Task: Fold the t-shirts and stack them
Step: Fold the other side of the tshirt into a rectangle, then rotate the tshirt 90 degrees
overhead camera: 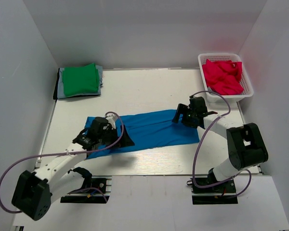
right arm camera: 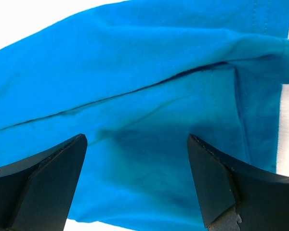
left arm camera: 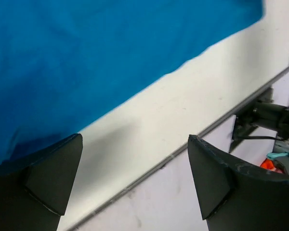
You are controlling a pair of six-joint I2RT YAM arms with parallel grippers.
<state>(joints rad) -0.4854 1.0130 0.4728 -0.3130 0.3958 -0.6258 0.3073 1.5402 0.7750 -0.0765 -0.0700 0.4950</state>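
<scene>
**Blue t-shirt lies in a long band, both end effectors apart above it**

We see the blue t-shirt lying flat across the middle of the table, folded into a long band that runs left to right. The left end effector hangs over the band's left end, its fingers spread wide, with one over the cloth's near edge and the other over bare table. The right end effector is over the right end, fingers equally wide apart and holding nothing (its wrist view shows a fold line and a stitched hem below).

At the far left corner, a folded green t-shirt tops a small stack, with a grey layer and a dark one showing beneath. At the far right, crumpled pink t-shirts fill a white basket.
</scene>
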